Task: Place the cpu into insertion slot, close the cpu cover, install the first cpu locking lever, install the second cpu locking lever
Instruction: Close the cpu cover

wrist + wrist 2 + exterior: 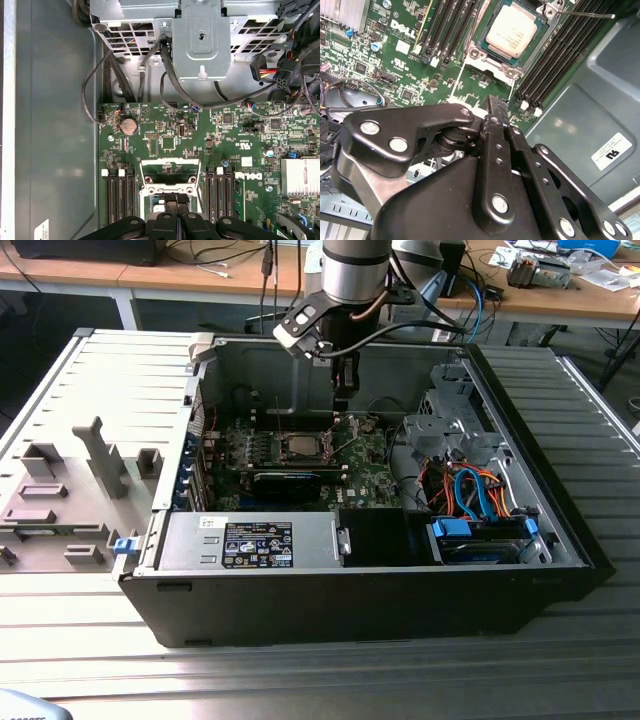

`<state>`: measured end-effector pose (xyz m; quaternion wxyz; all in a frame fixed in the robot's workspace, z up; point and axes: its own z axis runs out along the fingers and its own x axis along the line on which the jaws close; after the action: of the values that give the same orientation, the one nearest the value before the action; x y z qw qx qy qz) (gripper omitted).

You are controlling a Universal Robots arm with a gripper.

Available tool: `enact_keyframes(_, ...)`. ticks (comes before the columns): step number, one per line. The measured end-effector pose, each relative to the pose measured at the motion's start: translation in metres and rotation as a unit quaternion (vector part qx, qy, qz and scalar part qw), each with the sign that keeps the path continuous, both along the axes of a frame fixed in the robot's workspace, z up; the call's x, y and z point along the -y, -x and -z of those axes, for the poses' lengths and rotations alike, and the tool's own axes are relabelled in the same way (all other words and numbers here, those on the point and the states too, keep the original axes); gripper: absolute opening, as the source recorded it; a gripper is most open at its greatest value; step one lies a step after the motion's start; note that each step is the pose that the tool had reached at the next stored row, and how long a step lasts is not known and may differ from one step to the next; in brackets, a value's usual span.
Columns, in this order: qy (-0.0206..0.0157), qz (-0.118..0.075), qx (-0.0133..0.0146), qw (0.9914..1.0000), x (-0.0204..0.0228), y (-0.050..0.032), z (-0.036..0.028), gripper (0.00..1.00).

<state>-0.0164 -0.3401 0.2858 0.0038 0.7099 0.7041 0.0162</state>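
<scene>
Black metal jaws pressed shut, holding nothing, hovering just beside silver-rimmed square insertion slot (490, 64), small flat silver-topped cpu (512, 30) already lying inside. Probably best to descend slowly and straight, keeping clear of chip surface.

The chip (511, 30), a small square with a silver-grey top, is lying flat and face up in the socket (482, 59), whose silver rim is framing it on the green board. In the first wrist view the cover (170, 160), a thin silver frame with an open window, is standing swung up off the socket.
</scene>
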Motion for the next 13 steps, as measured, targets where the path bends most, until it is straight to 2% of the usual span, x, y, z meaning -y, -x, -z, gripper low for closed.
enact_keyframes(13, 0.0, 0.0, 0.0, 1.0, 0.0, -0.007, 0.001, 0.11)
